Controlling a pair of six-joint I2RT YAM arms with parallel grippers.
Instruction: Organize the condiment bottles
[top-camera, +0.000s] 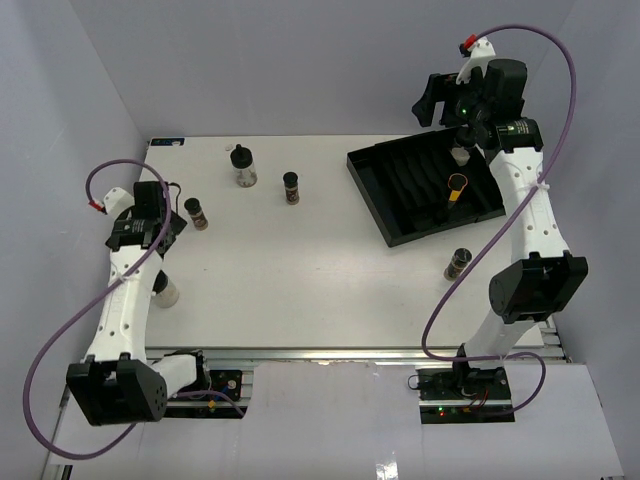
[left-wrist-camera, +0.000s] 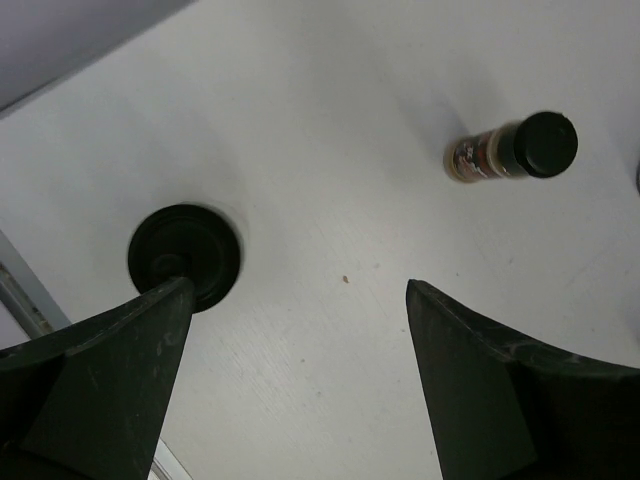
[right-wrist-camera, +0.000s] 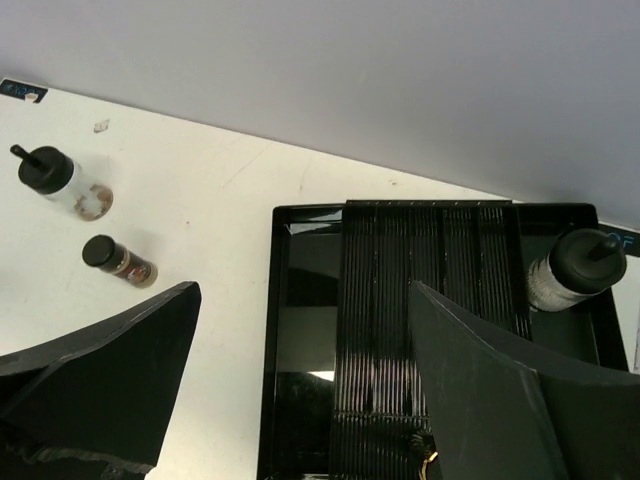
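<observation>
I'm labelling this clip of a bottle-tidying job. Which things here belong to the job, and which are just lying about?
For the job:
black tray, likely their place
grey-white bottle in it
yellow bottle in it
spout-capped white bottle
middle brown bottle
far-left brown bottle
near-left white bottle
near-right dark bottle

Just lying about:
purple cables
blue sticker

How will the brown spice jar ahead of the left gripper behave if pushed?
The brown spice jar stands upright and is taller than wide, so a push near its black cap would probably tip it. Being cylindrical, it would likely roll on the smooth table once down. It looks small and rigid, probably light.
</observation>
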